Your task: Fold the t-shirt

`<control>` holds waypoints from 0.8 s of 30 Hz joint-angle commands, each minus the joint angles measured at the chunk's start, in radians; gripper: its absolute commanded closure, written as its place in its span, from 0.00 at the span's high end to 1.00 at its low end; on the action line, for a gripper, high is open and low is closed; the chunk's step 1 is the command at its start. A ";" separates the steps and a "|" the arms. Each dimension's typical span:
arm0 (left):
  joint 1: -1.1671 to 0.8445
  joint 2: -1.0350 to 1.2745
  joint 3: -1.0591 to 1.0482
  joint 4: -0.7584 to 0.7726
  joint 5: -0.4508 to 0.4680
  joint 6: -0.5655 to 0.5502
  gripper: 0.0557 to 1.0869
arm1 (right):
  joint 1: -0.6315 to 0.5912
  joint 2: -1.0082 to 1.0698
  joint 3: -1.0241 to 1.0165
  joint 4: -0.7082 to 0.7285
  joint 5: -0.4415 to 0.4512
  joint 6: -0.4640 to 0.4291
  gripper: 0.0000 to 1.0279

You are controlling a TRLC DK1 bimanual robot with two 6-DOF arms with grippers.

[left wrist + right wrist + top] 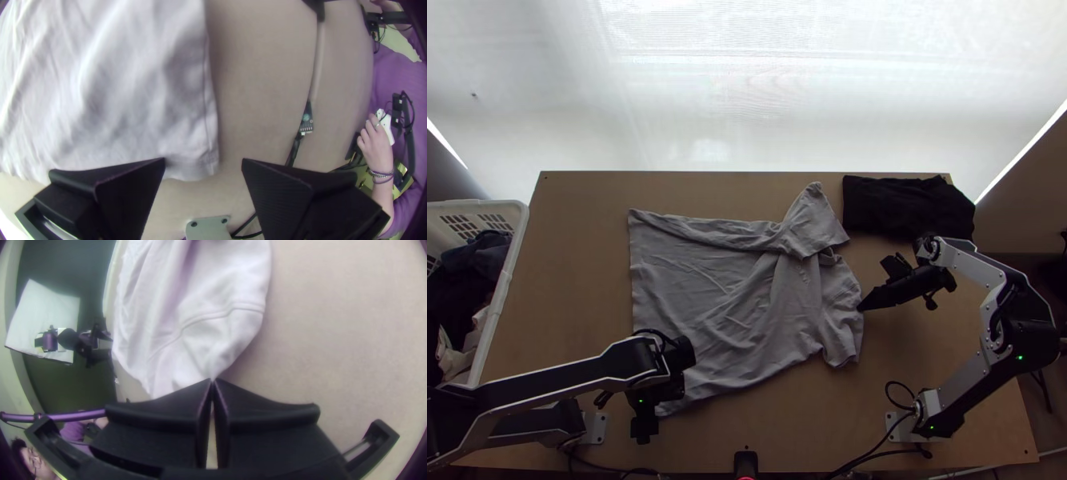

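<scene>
Early days. Shirt [707, 296] spread on table [571, 280], collar [829, 258] end at 3 o'clock; 12 o'clock side looks roughly turned in. Left to do, I'd say: 6 o'clock side, then fold lengthwise. Right hand [212, 380] pinching the collar-end edge, bulk at its 9 o'clock. Left hand [203, 160] wide, holding nothing, by the hem corner [202, 166]; bulk toward its 1 o'clock.

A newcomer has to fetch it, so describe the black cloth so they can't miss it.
Start at the light wooden table and go to its far right corner in the top view. There lies a black cloth, in a flat, compact pile. The t-shirt beside it is grey and spread wider, and the other dark clothes sit in the white basket.
</scene>
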 commanded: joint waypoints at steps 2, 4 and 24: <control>-0.013 0.048 -0.029 0.102 -0.001 -0.005 0.83 | 0.001 0.001 -0.001 0.000 0.002 0.002 0.03; -0.013 0.058 -0.035 0.124 -0.001 -0.002 0.82 | 0.001 0.001 -0.001 0.000 0.004 0.002 0.03; 0.030 -0.060 -0.055 0.257 0.006 0.083 0.04 | -0.002 -0.002 -0.004 0.000 0.004 0.002 0.03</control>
